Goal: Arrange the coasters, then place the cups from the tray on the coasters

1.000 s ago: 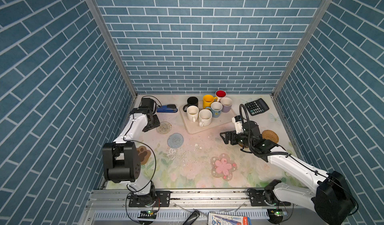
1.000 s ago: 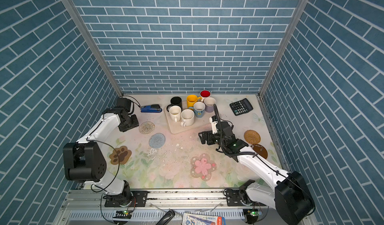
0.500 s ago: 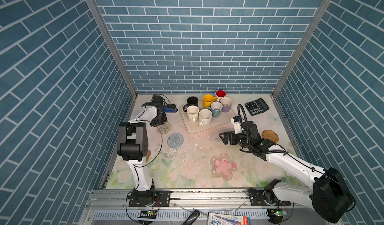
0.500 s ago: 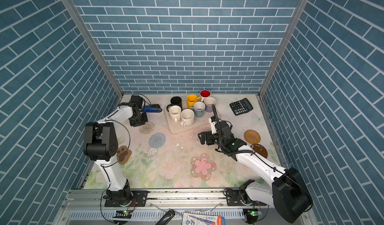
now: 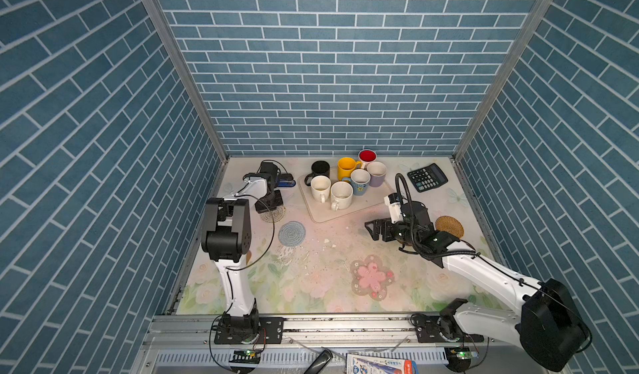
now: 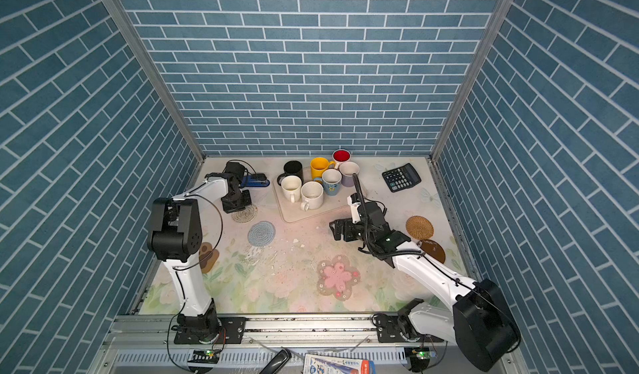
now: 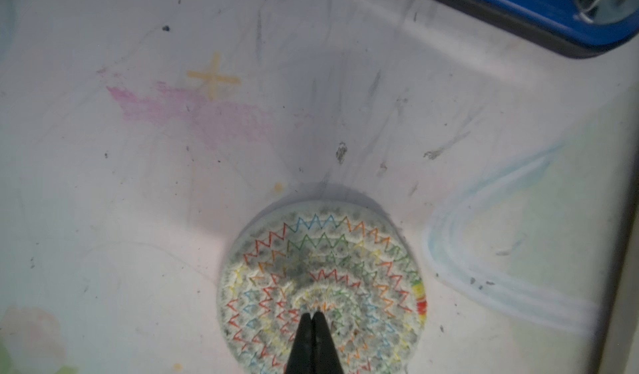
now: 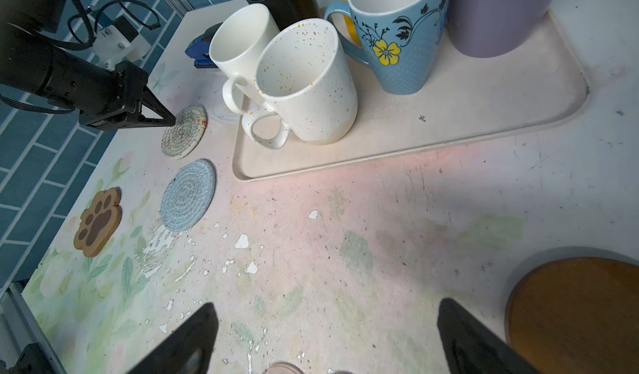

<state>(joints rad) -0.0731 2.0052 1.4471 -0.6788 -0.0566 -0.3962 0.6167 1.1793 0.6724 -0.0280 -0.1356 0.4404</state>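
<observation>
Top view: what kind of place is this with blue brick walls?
Likely a robot practice booth, not a kitchen: brick-print wall panels box in one small table, with arms bolted to a metal rail.

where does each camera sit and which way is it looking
Top views: high over the front rail, looking down at the whole table; left arm and right arm show.
Left wrist: on the left arm, looking down at a stitched coaster; shut left jaws over it.
Right wrist: on the right arm, low, facing the tray and cups; open right jaws in front, left jaws beyond.
Shared: both wrist views show that coaster; the top views show nearly the same scene.
</observation>
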